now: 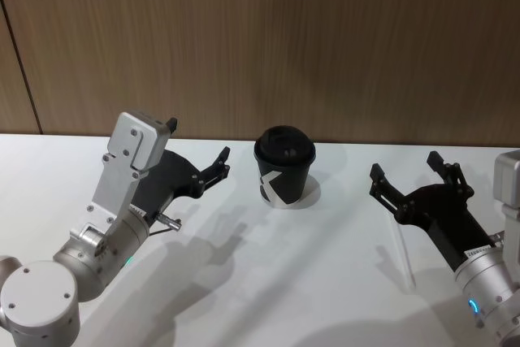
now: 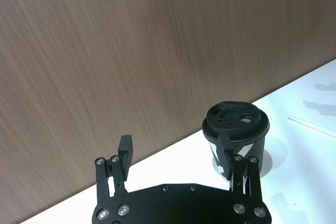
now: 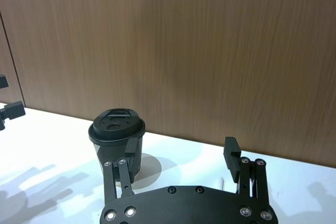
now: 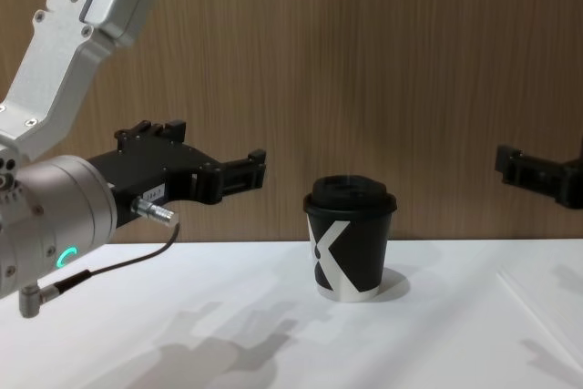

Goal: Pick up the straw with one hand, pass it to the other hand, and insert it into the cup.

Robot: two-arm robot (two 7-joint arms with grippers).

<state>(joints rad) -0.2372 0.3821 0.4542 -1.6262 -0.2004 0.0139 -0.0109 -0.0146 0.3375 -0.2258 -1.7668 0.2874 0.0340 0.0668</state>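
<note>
The cup (image 1: 284, 170), black with a domed lid and a white X mark, stands upright at the middle of the white table (image 1: 268, 282). The straw (image 1: 404, 254) lies flat on the table to the cup's right, thin and white; it also appears as the straw (image 2: 312, 127) beyond the cup (image 2: 236, 129). My right gripper (image 1: 405, 166) hovers open above the straw's far end, holding nothing. My left gripper (image 1: 197, 140) hangs open and empty in the air to the left of the cup. From the side, the left gripper (image 4: 219, 148) is higher than the cup (image 4: 351, 239).
A brown wooden wall (image 1: 268, 38) closes off the back edge of the table, just behind the cup. A black cable (image 4: 100, 271) hangs from the left wrist. Bare table surface lies in front of the cup between the two arms.
</note>
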